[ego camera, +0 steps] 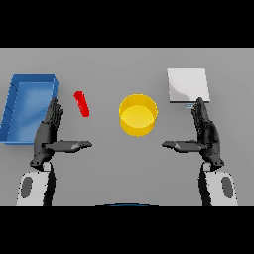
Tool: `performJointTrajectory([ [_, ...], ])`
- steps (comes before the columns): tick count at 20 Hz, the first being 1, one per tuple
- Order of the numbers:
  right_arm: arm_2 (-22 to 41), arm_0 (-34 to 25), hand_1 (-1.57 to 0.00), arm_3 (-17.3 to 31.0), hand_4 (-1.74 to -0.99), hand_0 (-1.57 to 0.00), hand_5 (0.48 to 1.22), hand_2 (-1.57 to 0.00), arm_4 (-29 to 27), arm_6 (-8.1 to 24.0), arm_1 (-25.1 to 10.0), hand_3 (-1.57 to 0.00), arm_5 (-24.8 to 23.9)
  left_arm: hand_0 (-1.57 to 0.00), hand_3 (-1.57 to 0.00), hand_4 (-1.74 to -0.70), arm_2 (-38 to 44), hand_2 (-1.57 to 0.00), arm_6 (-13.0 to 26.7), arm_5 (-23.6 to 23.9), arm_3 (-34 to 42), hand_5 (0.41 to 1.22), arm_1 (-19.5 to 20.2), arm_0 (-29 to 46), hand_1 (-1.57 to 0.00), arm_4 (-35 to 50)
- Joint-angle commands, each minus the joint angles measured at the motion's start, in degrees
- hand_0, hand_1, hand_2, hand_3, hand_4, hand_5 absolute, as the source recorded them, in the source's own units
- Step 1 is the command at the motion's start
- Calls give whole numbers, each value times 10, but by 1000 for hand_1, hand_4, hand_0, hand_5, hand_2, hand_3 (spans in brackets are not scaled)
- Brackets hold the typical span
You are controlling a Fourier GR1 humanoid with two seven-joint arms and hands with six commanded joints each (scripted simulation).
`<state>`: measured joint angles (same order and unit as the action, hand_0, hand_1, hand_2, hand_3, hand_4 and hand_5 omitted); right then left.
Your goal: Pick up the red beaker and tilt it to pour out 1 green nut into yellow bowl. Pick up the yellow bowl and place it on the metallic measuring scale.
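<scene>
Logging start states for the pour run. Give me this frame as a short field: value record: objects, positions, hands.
red beaker: small red cylinder, upright, left of centre, beside the tray, untouched
yellow bowl: round yellow bowl, centre of the grey table, upright, looks empty
scale: flat metallic square measuring scale, far right
tray: blue rectangular tray, far left
green nut: not visible
left robot hand: open, fingers straight, thumb inward, holds nothing
right robot hand: open, mirrored pose, fingertips near the scale's front edge
task progress: nothing grasped yet
</scene>
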<state>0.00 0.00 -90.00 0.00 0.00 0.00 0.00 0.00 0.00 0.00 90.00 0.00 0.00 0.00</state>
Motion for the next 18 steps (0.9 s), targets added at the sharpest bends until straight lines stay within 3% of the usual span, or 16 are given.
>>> performJointTrajectory([
  [1, -1, -1, 1, 1, -1167, 1, 599, 1, -1, 1, 0, 1, 0, 1, 1, -1151, 1, 1, 0, 0, 0, 599, 1, 0, 1, 1],
  [6, -6, -9, 1, 6, -1167, 1, 599, 1, -7, 5, -4, 1, 3, 1, 1, -1151, 12, 1, -2, -11, 5, 599, 17, 7, 1, 13],
  [8, 33, 27, 1, -21, -1163, 1, 595, 1, 104, -61, -41, 1, -32, 1, 1, -1156, -17, 1, -15, -22, 42, 599, 41, 44, 1, -23],
  [11, 58, 46, 1, -47, -1159, 1, 590, 1, 160, -54, -45, 1, -52, 1, 1, -1163, -32, 1, 11, -27, 79, 599, 51, 58, 1, -33],
  [18, 63, 46, 1, -63, -1224, 1, 611, 1, 138, -45, -35, 1, -36, 1, 1, -1170, -47, 1, 17, -24, 45, 605, 55, 35, 1, -69],
])
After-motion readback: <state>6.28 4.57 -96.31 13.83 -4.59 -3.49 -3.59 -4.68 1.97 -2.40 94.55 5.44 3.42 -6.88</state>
